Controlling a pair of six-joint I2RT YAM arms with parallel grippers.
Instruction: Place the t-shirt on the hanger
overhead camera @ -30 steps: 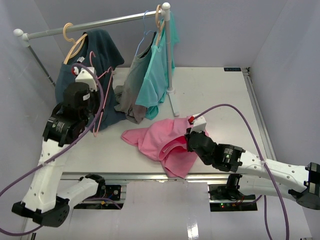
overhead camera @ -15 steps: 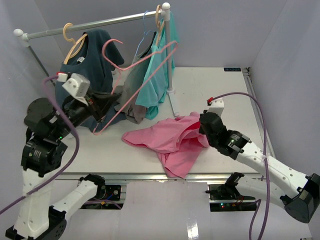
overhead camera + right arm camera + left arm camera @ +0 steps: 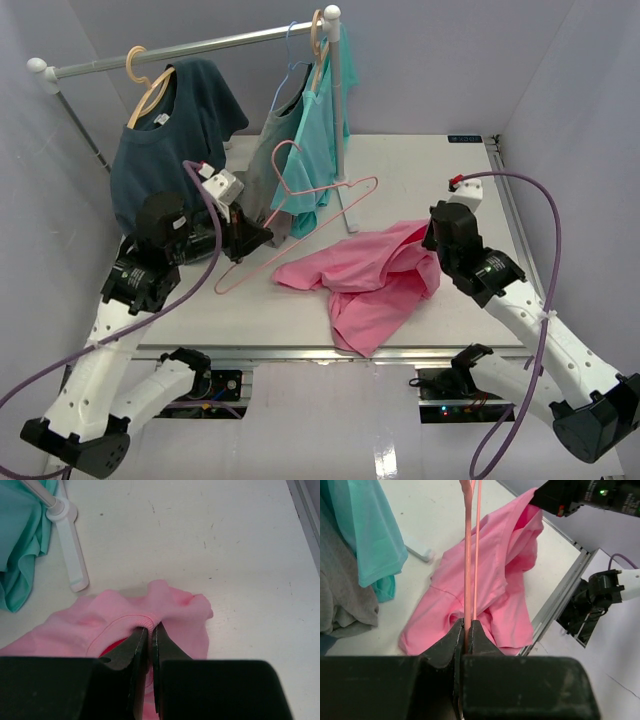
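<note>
The bright pink t-shirt (image 3: 365, 290) lies crumpled on the white table at centre right. It also shows in the left wrist view (image 3: 492, 580) and the right wrist view (image 3: 175, 607). My right gripper (image 3: 432, 240) is shut on its ribbed collar (image 3: 149, 627) and holds that edge raised. My left gripper (image 3: 262, 238) is shut on the thin pink hanger (image 3: 300, 195), pinching its wire (image 3: 468, 625). The hanger (image 3: 467, 555) is held in the air left of the t-shirt, its hook pointing up and back and its frame stretching toward the t-shirt.
A clothes rail (image 3: 190, 47) stands at the back with a dark navy shirt (image 3: 180, 130) on a tan wooden hanger (image 3: 150, 90), a turquoise shirt (image 3: 318, 140) and a grey garment (image 3: 262, 190). The rail's white foot (image 3: 70, 555) is near the t-shirt. The table's metal edge (image 3: 515, 220) runs along the right.
My left arm swung the hanger down from in front of the rail toward the table's middle. My right gripper pulled the t-shirt's collar up and to the right, dragging the fabric along.
</note>
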